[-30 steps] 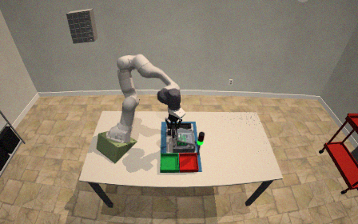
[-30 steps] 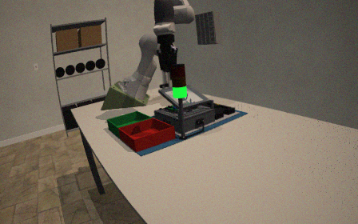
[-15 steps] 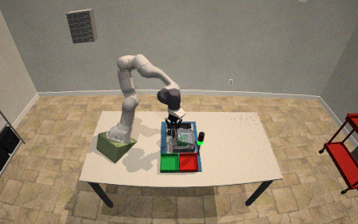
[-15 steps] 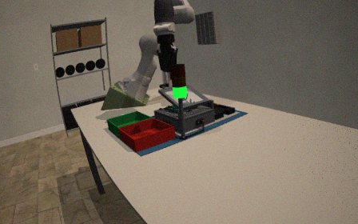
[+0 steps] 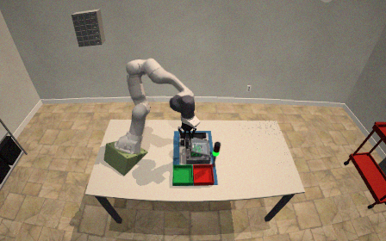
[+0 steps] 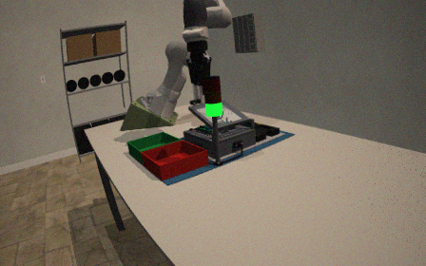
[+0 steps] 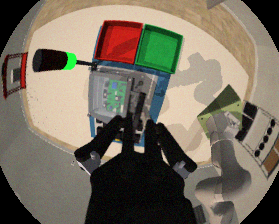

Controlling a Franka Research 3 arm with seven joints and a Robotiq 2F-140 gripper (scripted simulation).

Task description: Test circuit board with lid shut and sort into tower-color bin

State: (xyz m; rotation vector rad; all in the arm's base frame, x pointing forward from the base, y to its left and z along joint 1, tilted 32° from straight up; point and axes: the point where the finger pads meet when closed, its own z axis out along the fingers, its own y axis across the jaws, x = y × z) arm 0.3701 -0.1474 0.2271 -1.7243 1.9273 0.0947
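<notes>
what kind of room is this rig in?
Probably a small electronics test lab or workshop: a board tester with a signal tower lit green sits on a table, a metal shelf rack holds boxes, and a red cart stands by the wall.

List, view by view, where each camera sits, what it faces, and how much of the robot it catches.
Top: high up, looking down on the table; the whole arm shows.
Exterior: beside the table, facing the signal tower, lit green, and the tester; upper arm cropped.
Wrist: on the arm, looking down past the gripper at the tester.
All three share the red bin and the green bin.
</notes>
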